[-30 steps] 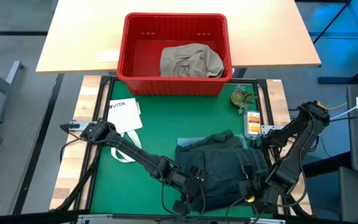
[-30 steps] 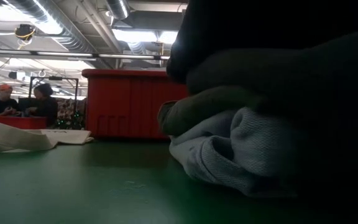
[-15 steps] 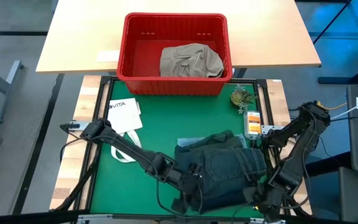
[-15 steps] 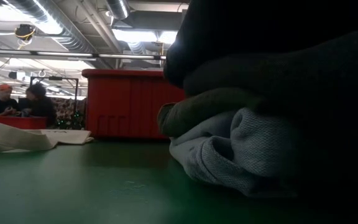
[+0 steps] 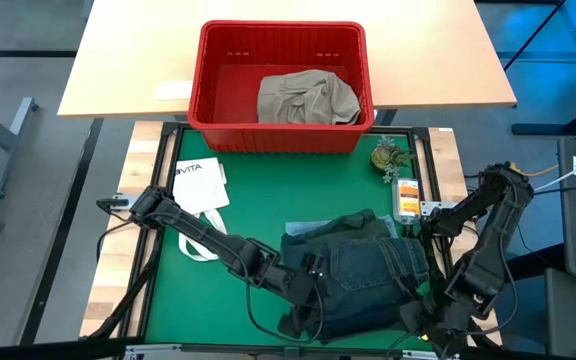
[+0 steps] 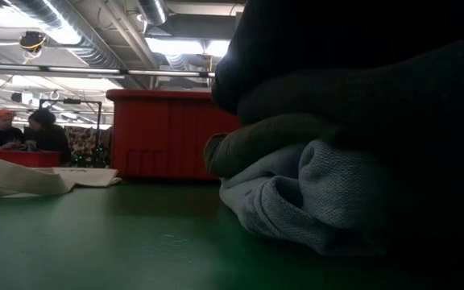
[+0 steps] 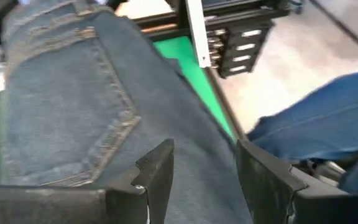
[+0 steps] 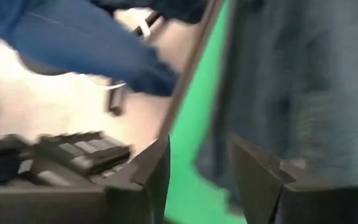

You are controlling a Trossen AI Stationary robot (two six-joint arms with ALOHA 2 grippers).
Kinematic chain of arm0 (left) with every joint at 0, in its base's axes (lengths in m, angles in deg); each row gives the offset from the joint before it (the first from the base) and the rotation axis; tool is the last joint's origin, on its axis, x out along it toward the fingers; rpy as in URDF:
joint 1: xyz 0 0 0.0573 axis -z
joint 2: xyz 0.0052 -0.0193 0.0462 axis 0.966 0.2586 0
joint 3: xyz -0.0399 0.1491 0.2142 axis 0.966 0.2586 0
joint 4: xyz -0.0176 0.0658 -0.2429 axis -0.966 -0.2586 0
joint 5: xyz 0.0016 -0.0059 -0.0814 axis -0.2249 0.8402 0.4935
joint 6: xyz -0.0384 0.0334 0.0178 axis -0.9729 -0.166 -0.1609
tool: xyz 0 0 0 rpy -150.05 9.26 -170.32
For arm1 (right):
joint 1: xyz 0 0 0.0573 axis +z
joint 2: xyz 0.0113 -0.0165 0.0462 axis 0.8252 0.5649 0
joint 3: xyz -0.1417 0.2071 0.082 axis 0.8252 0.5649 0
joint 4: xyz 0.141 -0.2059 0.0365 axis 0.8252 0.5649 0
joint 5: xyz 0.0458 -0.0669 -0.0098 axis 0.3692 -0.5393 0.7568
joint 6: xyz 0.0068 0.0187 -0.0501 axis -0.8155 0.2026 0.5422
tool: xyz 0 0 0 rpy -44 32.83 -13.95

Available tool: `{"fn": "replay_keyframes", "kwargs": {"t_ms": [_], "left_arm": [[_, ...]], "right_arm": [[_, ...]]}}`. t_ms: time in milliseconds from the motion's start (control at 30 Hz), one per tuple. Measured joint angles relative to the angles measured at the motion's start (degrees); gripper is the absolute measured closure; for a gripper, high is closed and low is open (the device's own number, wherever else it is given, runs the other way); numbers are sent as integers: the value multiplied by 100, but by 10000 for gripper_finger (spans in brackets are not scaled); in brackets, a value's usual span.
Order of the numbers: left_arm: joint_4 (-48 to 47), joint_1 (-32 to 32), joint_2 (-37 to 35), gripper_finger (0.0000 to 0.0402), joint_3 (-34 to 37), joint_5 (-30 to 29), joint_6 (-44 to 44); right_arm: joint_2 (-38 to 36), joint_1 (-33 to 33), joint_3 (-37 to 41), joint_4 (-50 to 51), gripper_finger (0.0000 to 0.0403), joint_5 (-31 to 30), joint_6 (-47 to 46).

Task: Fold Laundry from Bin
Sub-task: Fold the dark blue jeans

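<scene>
Jeans lie folded on the stack at the mat's near edge. Left gripper and right gripper flank them, jaws apart, empty. Folding step looks unfinished. Next: bring both grippers back onto the jeans to keep working them.

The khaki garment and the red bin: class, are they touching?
Touching. The high view shows the khaki garment lying inside the red bin, resting on its floor against the right wall.
</scene>
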Motion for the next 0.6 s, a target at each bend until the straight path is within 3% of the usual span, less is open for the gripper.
{"fn": "replay_keyframes", "kwargs": {"t_ms": [100, 267, 333, 600], "left_arm": [[-6, -21, 2, 237, 0, -253, -2], [-29, -48, 38, 237, 0, -289, -23], [-29, -42, 78, 237, -7, -289, -31], [-70, 22, 654, 237, -11, -75, -178]], "right_arm": [[0, -12, -60, 137, 254, -669, 347], [14, -20, -47, 101, 260, -2492, 866], [20, -76, 34, 80, 260, -2926, 873], [76, -131, 966, -337, 260, -2240, 272]]}}
